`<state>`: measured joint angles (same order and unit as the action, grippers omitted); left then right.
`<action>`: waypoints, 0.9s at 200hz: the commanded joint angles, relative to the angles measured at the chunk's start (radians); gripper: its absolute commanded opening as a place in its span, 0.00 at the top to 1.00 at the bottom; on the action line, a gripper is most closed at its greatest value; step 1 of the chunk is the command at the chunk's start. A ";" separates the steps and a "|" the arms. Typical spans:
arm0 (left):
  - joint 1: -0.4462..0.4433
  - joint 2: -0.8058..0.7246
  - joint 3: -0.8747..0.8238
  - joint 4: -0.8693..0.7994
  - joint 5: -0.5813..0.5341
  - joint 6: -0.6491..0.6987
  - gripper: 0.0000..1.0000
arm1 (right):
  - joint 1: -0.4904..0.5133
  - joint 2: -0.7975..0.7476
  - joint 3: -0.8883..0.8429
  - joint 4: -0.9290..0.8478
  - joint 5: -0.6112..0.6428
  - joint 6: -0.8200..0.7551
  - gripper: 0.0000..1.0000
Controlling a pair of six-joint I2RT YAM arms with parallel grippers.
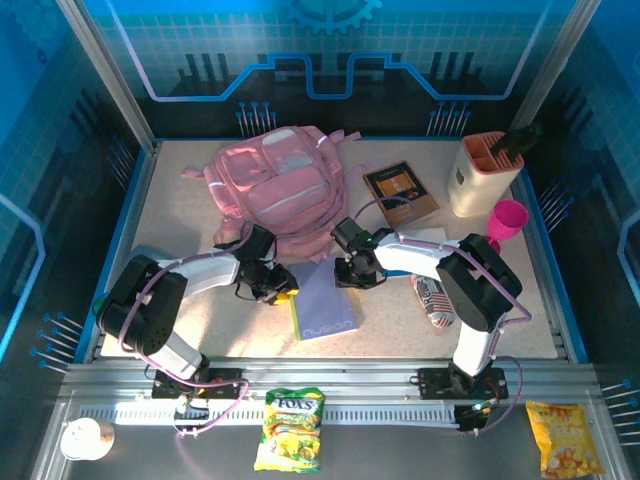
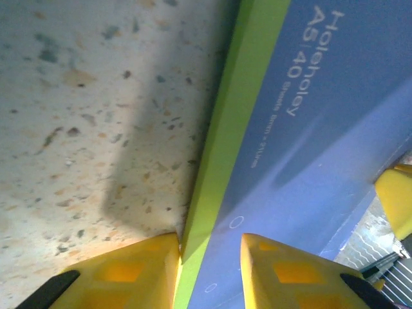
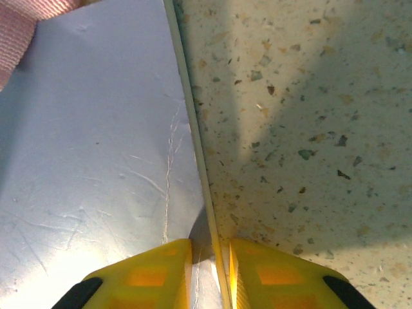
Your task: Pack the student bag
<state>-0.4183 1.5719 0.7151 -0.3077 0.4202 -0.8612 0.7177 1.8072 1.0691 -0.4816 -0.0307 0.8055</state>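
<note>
Pink student bag (image 1: pixel 272 190) lies flat (dark item (image 1: pixel 522 138) in holder (image 1: pixel 480 188)).

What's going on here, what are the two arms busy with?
Both arms are on the blue notebook, which lies on the table just in front of the pink student bag. The right gripper is closing on the notebook's right edge. The left gripper straddles its green left edge; whether it has clamped is unclear. The notebook is not yet in the bag.

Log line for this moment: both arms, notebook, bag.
left gripper: astride notebook green spine, grip unclear | right gripper: closing on notebook's opposite edge | student bag: behind, notebook not yet inside
</note>
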 commanded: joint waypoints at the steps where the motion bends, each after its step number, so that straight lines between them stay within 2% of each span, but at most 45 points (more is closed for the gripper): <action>1: -0.013 0.015 0.008 0.119 0.108 0.033 0.70 | -0.003 0.075 -0.021 -0.001 -0.022 0.016 0.77; 54: -0.013 -0.136 -0.077 0.270 0.196 0.063 0.77 | -0.002 0.058 -0.043 -0.005 -0.025 0.038 0.80; 102: -0.014 -0.213 -0.201 0.458 0.221 0.002 0.79 | -0.001 0.013 -0.104 0.037 -0.072 0.059 0.82; 149: -0.017 -0.189 -0.210 0.495 0.228 0.009 0.73 | -0.001 0.005 -0.114 0.050 -0.085 0.059 0.83; 180: -0.023 -0.170 -0.218 0.595 0.256 -0.025 0.70 | -0.001 0.004 -0.117 0.051 -0.083 0.062 0.83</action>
<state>-0.4286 1.3880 0.5064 0.1574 0.6151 -0.8597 0.7055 1.7653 1.0000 -0.4026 -0.0536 0.8494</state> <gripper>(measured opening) 0.296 0.170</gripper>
